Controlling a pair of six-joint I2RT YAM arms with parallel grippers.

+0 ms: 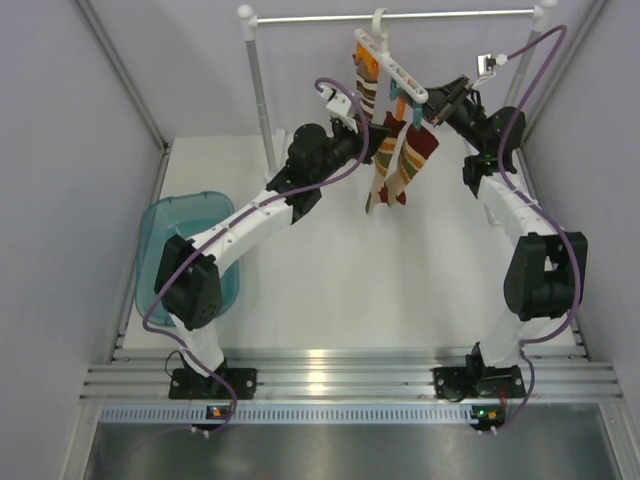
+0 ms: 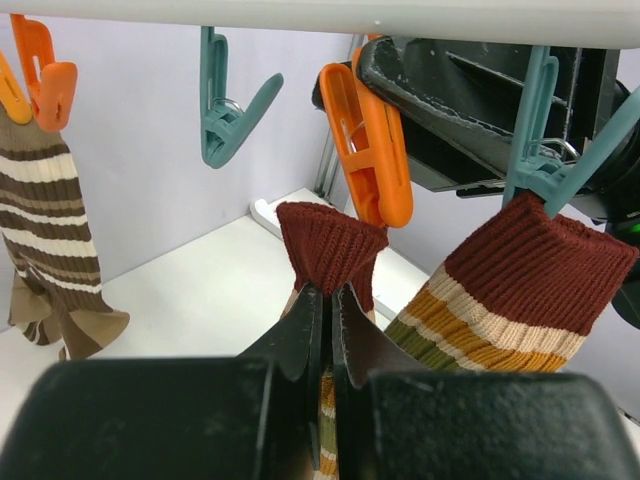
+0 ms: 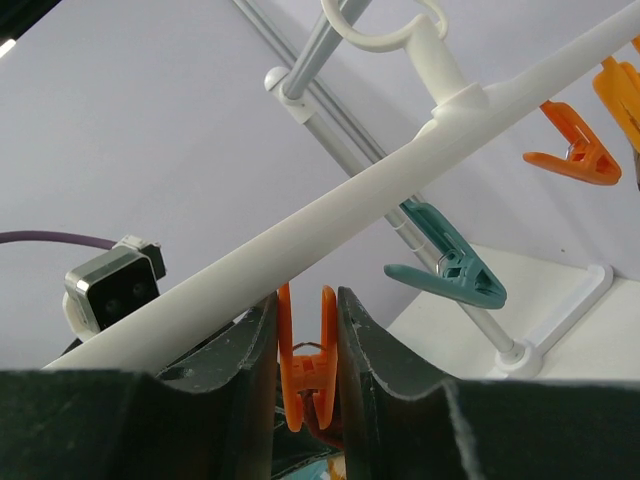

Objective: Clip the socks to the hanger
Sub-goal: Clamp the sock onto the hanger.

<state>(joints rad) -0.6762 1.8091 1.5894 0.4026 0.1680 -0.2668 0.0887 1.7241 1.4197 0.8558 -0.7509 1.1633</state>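
At the far left of the table sits a teal basin (image 1: 185, 215). Under the rail (image 1: 400, 15) hangs the white hanger (image 1: 392, 68), tilted, and at its left end a brown-striped sock (image 2: 45, 230) dangles from an orange clip. Next along is a bare teal clip. Then the left claw (image 2: 328, 298) is clenched on the maroon cuff of a tan sock (image 2: 330, 245), holding it up under another orange clip (image 2: 370, 150), whose lower tip meets the top edge of the cuff. Just to the right, a second tan sock (image 2: 530, 280) hangs pinned in a teal clip (image 2: 540, 130). Furthest right, the right claw (image 3: 306, 300) reaches in below the hanger bar and grasps the orange clip's handles between its fingers.
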